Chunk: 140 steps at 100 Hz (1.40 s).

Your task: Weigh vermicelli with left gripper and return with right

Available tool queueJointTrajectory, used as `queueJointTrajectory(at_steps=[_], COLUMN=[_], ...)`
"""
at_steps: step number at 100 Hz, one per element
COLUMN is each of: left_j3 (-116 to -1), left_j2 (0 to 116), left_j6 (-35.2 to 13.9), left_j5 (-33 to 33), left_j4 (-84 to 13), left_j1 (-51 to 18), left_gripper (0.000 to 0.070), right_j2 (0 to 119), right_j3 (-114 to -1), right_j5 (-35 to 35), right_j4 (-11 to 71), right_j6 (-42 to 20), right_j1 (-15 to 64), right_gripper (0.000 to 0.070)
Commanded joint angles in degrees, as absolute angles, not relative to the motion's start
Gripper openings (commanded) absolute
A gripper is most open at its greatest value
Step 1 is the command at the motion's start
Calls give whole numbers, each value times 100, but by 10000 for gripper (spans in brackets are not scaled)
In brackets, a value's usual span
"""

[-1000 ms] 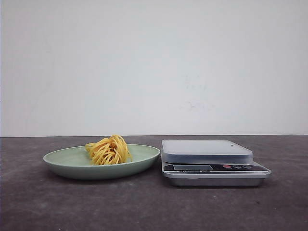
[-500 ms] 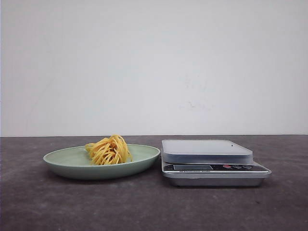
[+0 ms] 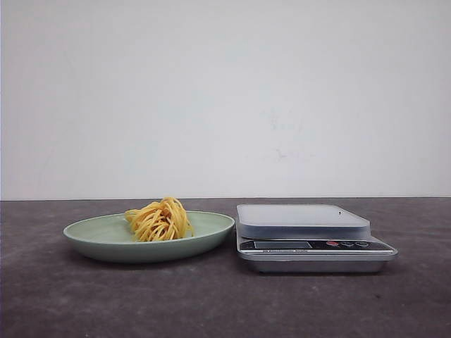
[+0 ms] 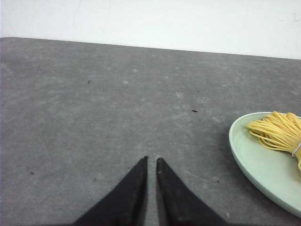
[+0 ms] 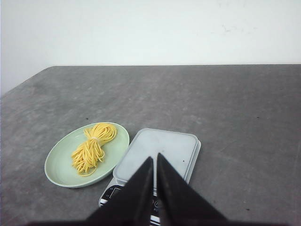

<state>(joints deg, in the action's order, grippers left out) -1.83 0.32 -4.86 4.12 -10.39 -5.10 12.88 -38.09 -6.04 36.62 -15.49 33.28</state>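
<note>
Front view: the small nest of yellow-orange vermicelli (image 3: 160,220) lies on the pale green plate (image 3: 91,238), beside the silver kitchen scale (image 3: 310,236). I judge loose strands may slip or trail from a shallow pinch. My left gripper (image 4: 151,162) hovers near the plate, fingers nearly together; my right gripper (image 5: 154,160), likewise nearly together, hangs above the scale.

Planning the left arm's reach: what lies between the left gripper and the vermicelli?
In the left wrist view, only bare grey table and the plate's near rim separate the left gripper from the vermicelli.
</note>
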Motion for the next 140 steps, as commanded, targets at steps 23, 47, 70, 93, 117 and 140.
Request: queueJointTrajectory(at_steps=[23, 47, 70, 93, 117, 140], left_j3=[-80, -80, -80, -80, -80, -80], left_j2=[27, 27, 27, 27, 27, 27], left_j6=[-395, -395, -397, -397, -395, -395], left_j5=[401, 401, 401, 401, 401, 401], left_j4=[-1072, -1072, -1072, -1074, -1074, -1072], left_j1=[-499, -499, -499, -499, -499, -499], left_gripper=[0, 0, 0, 0, 0, 0], right_j2=[1247, 1066, 698, 191, 121, 82], right_j3=[-3857, -3664, -2362, -1240, -548, -69], right_j5=[-602, -580, -239, -145, -128, -128], right_j4=[3594, 3179, 2427, 1719, 1011, 882], right_j6=[-1026, -526, -812, -480, -250, -250], right_j1=[3267, 1660, 209, -91, -47, -47], right_gripper=[1, 1, 1, 1, 1, 1])
